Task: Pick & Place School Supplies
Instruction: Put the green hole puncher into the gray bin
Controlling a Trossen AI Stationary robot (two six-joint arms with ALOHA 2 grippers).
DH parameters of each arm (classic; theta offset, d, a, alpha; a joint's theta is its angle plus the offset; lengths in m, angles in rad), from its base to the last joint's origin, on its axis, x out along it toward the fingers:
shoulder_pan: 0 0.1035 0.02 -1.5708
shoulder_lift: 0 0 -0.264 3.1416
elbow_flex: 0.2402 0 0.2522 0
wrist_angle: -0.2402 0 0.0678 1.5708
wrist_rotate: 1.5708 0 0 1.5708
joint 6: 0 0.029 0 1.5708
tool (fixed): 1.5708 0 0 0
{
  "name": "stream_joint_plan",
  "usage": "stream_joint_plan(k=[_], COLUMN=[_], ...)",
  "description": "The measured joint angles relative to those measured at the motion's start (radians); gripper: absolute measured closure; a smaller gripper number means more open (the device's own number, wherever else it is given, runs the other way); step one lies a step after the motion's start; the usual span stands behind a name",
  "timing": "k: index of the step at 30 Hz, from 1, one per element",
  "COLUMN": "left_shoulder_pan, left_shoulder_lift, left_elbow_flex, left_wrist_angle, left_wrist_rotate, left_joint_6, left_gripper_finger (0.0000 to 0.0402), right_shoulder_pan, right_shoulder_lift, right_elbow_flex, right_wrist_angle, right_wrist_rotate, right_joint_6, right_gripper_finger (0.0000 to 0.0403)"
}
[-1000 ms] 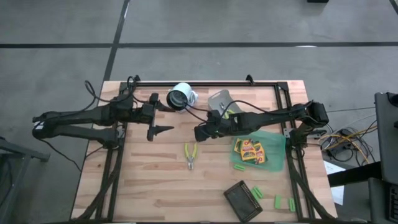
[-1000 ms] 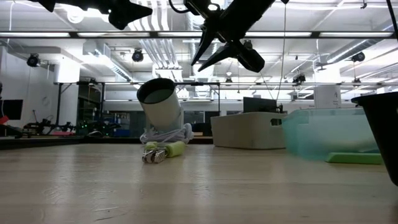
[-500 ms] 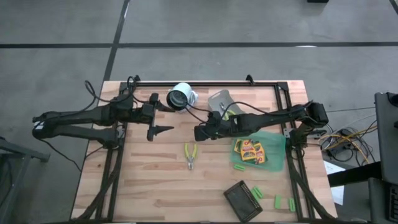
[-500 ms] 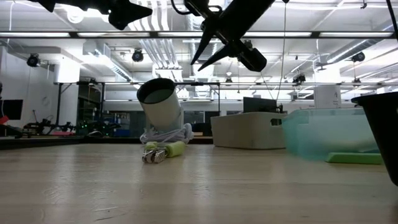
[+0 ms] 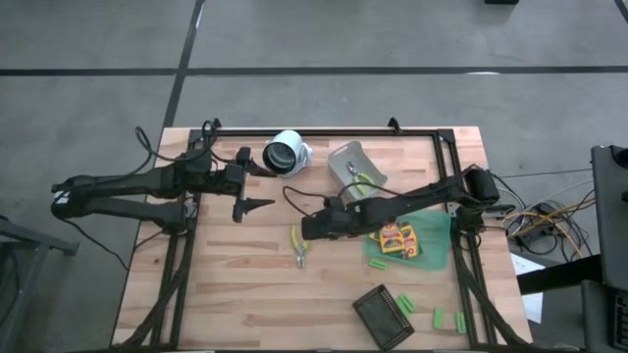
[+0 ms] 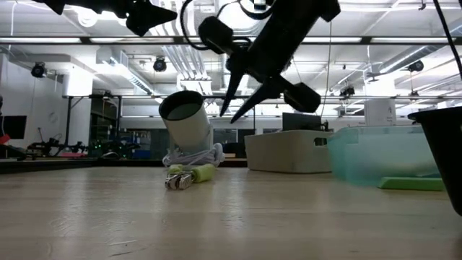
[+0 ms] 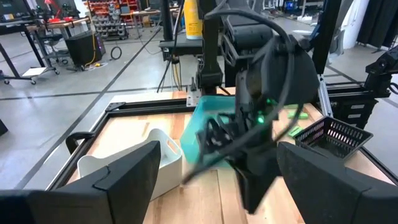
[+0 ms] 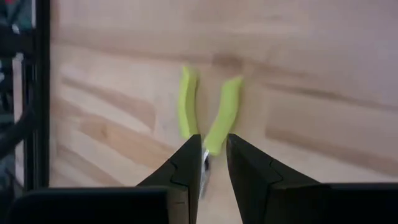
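Observation:
A yellow-handled scissor-like tool (image 5: 299, 245) lies flat on the wood near the table's middle; the low view shows it (image 6: 189, 176) in front of the white cup. My right gripper (image 5: 305, 230) hangs nearly closed just above its handles (image 8: 205, 112), touching nothing. A second such tool (image 5: 361, 179) lies in the grey bin. Yellow packs (image 5: 397, 236) lie in the green bin. Green blocks (image 5: 378, 263) (image 5: 404, 304) rest on the table near the bin and the tray. My left gripper (image 5: 250, 206) waits open, high at the left (image 7: 217, 155).
A white cup (image 5: 285, 152) lies on its side at the far edge. The grey bin (image 5: 343, 155) stands beside it, and the green bin (image 5: 437, 230) is at the right. A dark tray (image 5: 378, 316) sits near the near edge. Bare wood spreads left of the tool.
My right gripper has moved toward the table's near edge and come down, from beside the grey bin to just over the yellow-handled tool. The tool and the left arm have stayed where they were.

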Motion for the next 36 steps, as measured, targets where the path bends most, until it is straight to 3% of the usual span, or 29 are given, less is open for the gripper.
stream_joint_plan(k=[11,18,27,36], left_shoulder_pan=[0.000,0.000,0.000,0.000], left_shoulder_lift=[0.011,0.027,0.031,0.031], left_elbow_flex=[0.000,0.000,0.000,0.000], left_wrist_angle=[-0.011,-0.014,-0.015,-0.015], left_wrist_rotate=[0.000,0.000,0.000,0.000], left_joint_6=[0.000,0.000,0.000,0.000], left_gripper_finger=[0.0073,0.0073,0.0074,0.0074], right_shoulder_pan=[-0.016,-0.033,-0.040,-0.042], right_shoulder_lift=[0.151,0.201,0.233,0.242], right_elbow_flex=[0.143,0.273,0.290,0.287], right_wrist_angle=[-0.104,-0.211,-0.210,-0.202], right_wrist_rotate=[-0.130,-0.129,-0.128,-0.118], right_joint_6=[-0.039,-0.086,-0.081,-0.077], right_gripper_finger=[0.0300,0.0294,0.0252,0.0246])
